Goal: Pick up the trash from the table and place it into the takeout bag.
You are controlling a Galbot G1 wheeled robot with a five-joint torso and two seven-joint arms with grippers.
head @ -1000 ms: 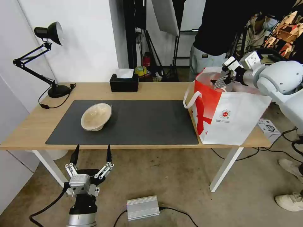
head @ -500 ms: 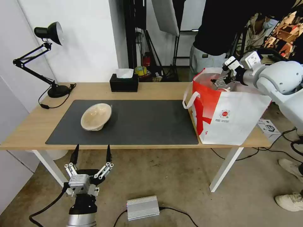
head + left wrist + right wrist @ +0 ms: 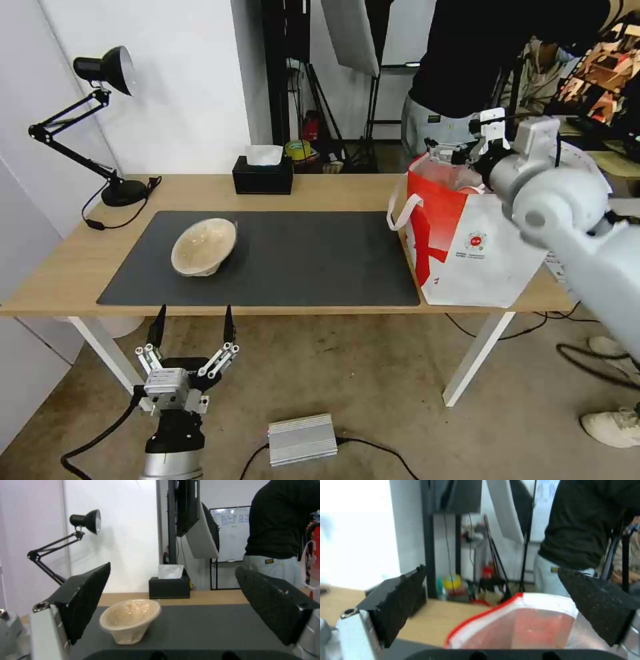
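Right hand (image 3: 445, 148) spread empty above takeout bag (image 3: 477, 250) at counter's (image 3: 333, 190) right end; left hand (image 3: 192, 327) agape below front edge, facing beige bowl (image 3: 129, 620)

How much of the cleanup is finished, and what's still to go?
One beige bowl still lies tilted on the table. The right hand is open and empty above the takeout bag, with something red inside the opening. The left hand waits open below the table's front edge.
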